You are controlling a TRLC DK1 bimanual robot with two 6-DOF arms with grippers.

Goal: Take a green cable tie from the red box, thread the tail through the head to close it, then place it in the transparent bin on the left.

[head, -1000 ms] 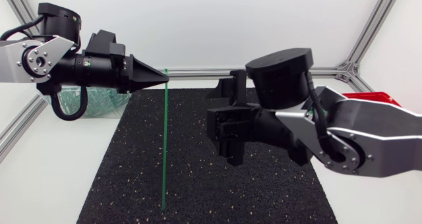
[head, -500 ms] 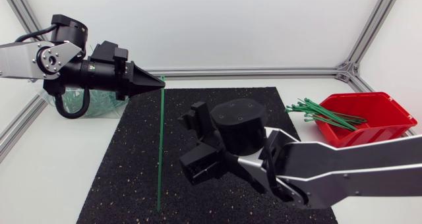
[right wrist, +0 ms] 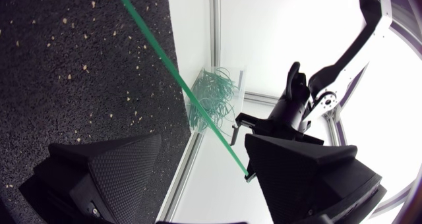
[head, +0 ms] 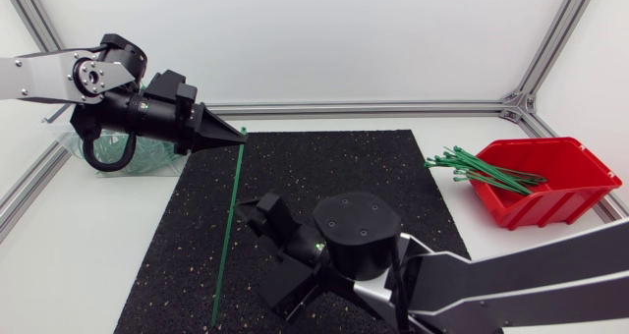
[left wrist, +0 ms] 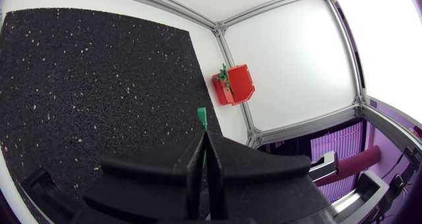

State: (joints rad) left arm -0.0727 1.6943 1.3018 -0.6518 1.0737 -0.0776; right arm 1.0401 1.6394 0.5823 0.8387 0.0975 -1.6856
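Left gripper (head: 236, 135) fingers pressed together on the upper end of a green cable tie (head: 228, 226), tie hanging down over the black mat (head: 393, 177), right gripper (right wrist: 204, 143) fingers spread wide, tie running beyond them.

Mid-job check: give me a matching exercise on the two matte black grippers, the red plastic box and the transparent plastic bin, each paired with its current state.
Things:
1. left matte black gripper
2. right matte black gripper
3. red plastic box
4. transparent plastic bin

States:
A. open, gripping nothing
B. holds looped green ties
C. shut on the long green cable tie near its head
D. holds straight green ties

Pairs: 1-C; 2-A; 3-D; 4-B.
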